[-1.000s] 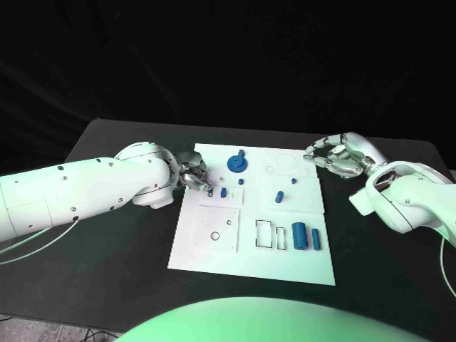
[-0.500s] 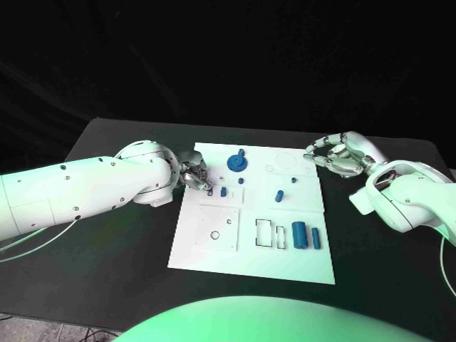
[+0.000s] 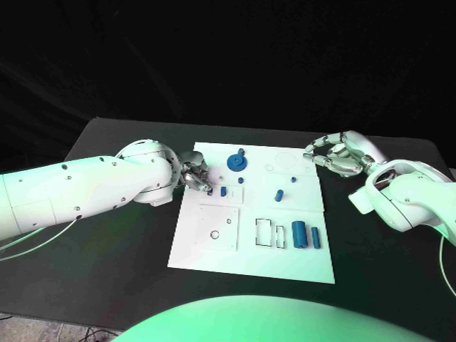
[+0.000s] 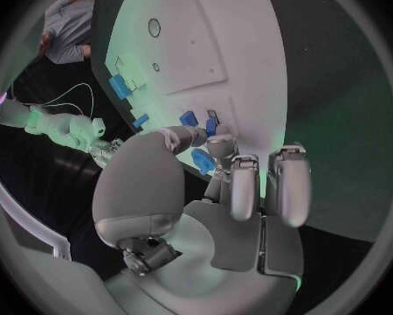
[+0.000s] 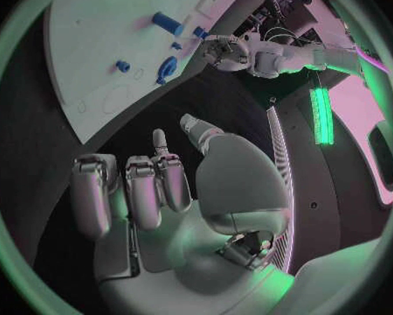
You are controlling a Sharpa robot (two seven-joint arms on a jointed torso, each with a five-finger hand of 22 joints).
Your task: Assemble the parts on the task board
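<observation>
Nothing visibly moved: small blue peg (image 3: 223, 191) stands on the white rectangular task board (image 3: 251, 256) beside the silver left hand (image 3: 195, 175), grip indiscernible, seemingly seating it; right hand (image 3: 333, 154) curled empty off-board; next needs downward press.

A robotics lab is showing here: black table (image 3: 125, 235), white task board (image 3: 251, 249), dark backdrop behind.

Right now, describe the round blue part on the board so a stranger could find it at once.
Start at the white board in the middle of the black table. Go to its far edge, between the two hands. The round part lies there: a wide blue disc, far broader than the small blue pegs nearer the robot.
</observation>
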